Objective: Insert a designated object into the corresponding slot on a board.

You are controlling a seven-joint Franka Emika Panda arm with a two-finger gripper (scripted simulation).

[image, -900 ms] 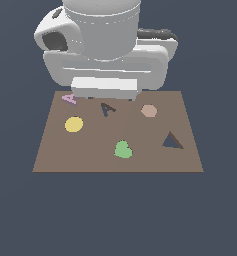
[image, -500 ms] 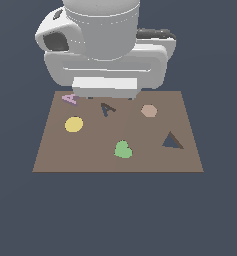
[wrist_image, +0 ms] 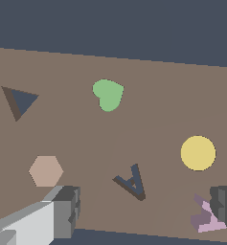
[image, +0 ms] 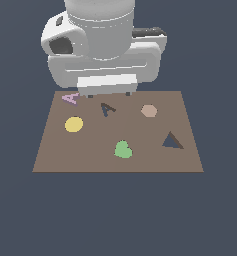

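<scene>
The pale pink A block (image: 70, 98) lies flat at the far corner of the brown board (image: 60, 155) on the exterior view's left. The dark A slot (image: 107, 108) sits a short way to the block's right. My gripper (image: 109, 94) hangs low over the board's far edge, just behind the slot, mostly hidden under the white hand. In the wrist view the gripper (wrist_image: 143, 210) is open wide, with the A slot (wrist_image: 131, 182) between the fingers. One finger (wrist_image: 224, 206) stands right next to the A block (wrist_image: 205, 219) and hides part of it. Nothing is held.
On the board (wrist_image: 148, 81) are a yellow disc (image: 73, 124), a green heart (image: 123, 149), a tan hexagon (image: 149, 110) and a larger dark triangular cutout (image: 172, 141). The bulky white arm looms over the board's far edge.
</scene>
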